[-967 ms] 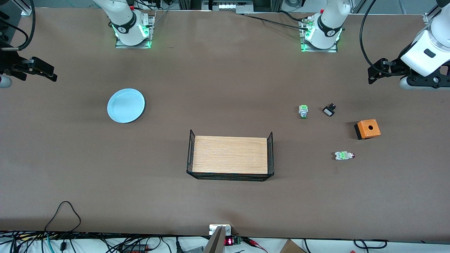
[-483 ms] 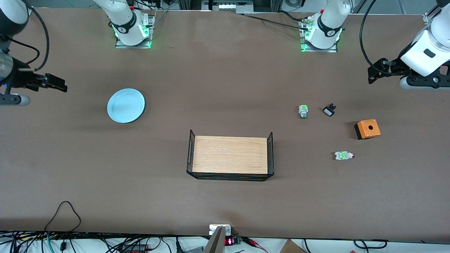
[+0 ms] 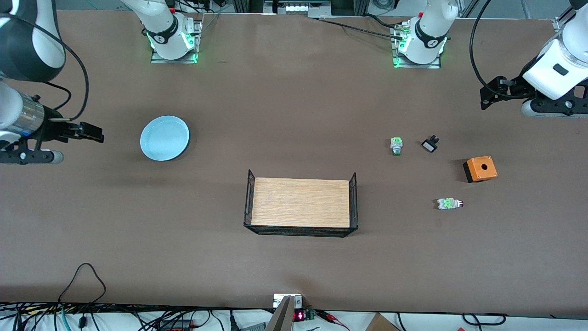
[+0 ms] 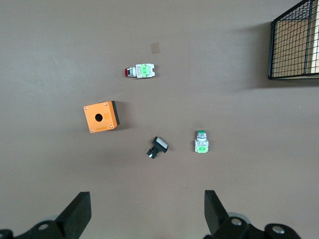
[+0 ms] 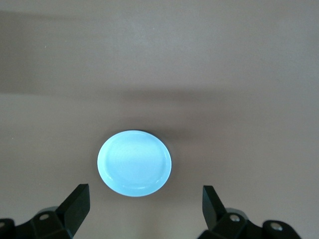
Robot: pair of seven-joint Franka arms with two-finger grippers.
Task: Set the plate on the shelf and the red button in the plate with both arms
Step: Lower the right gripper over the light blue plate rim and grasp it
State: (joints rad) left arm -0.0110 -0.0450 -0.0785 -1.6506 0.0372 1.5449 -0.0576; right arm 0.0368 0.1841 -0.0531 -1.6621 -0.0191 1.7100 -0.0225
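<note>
The pale light-blue plate lies flat on the table toward the right arm's end; it also shows in the right wrist view. My right gripper is open and empty, over bare table beside the plate, apart from it. The red button lies on its side toward the left arm's end, its dark red tip visible in the left wrist view. My left gripper is open and empty, over bare table well away from the button.
A wire basket with a wooden floor stands mid-table. Near the red button are an orange box with a hole, a green-capped part and a small black-and-white part. Cables run along the front edge.
The right arm has swung in from the table's end toward the plate, its gripper now closer to it. The left arm has barely moved.
</note>
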